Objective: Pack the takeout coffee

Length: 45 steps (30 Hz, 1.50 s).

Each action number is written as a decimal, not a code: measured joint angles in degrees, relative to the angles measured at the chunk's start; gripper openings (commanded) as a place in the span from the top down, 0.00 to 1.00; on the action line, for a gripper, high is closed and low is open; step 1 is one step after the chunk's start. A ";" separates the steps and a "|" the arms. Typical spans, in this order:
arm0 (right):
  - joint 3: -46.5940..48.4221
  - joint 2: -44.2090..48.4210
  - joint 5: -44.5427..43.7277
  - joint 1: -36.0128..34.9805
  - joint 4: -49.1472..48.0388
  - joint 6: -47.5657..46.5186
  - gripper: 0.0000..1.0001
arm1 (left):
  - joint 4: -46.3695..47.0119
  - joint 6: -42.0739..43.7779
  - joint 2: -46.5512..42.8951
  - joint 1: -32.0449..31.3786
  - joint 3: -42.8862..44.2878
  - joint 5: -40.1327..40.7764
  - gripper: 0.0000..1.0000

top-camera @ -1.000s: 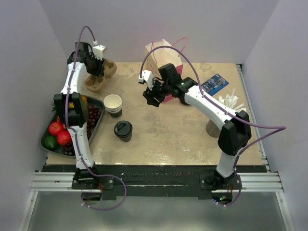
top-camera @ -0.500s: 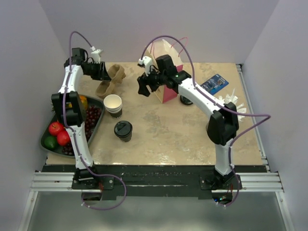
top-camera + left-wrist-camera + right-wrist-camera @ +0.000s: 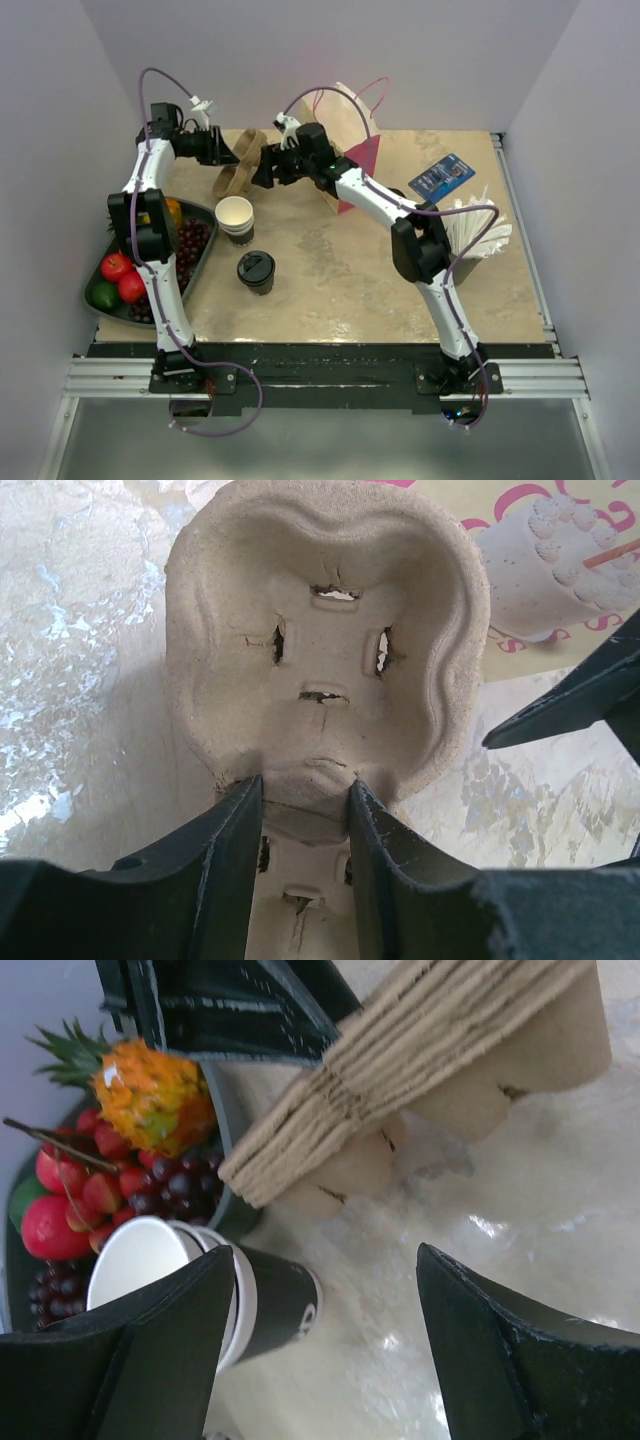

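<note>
So the stack of brown moulded-pulp cup carriers (image 3: 238, 168) got lifted off the table (image 3: 330, 270) and tipped toward the middle, pinched at its centre ridge by the left hand (image 3: 303, 785). The right hand (image 3: 325, 1300) was swung over from the pink-and-white paper bag (image 3: 350, 120) and spread wide, nothing held, just beside the stack. One carrier was probably about to be peeled off, so packing hadn't really been started. The takeout coffee (image 3: 256, 270), a small dark-banded paper cup with a round black lid, was left untouched just in front of the lidless stacked cups (image 3: 235, 215). It was stood upright, long axis vertical, lid pointed up.
</note>
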State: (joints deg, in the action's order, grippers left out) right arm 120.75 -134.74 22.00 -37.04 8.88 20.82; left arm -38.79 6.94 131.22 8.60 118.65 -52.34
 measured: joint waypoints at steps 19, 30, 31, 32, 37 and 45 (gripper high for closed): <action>5.29 -7.15 -11.67 -0.42 -11.56 12.26 0.23 | 0.96 -0.96 0.00 0.00 -2.36 -2.29 1.00; 5.79 -8.68 -13.92 -0.42 -11.52 13.20 0.22 | 1.49 -1.88 -0.09 0.00 -2.51 -3.56 1.00; 5.79 -8.68 -13.88 -0.42 -11.56 13.38 0.22 | 1.55 -1.88 -0.11 0.00 -2.64 -3.69 1.00; 5.79 -8.68 -13.79 -0.42 -11.61 13.53 0.22 | 1.57 -1.90 -0.11 0.00 -2.78 -3.78 1.00; 5.79 -8.68 -12.90 -0.42 -12.83 14.19 0.21 | 1.53 -1.90 -0.11 0.00 -3.17 -4.04 1.00; 5.79 -8.68 -13.09 -0.42 -12.85 14.60 0.21 | 1.68 -1.97 -0.11 0.00 -3.17 -4.55 1.00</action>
State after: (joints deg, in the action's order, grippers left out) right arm 126.54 -143.41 8.91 -37.45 -3.97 35.42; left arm -37.10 4.97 131.11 8.60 115.48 -56.88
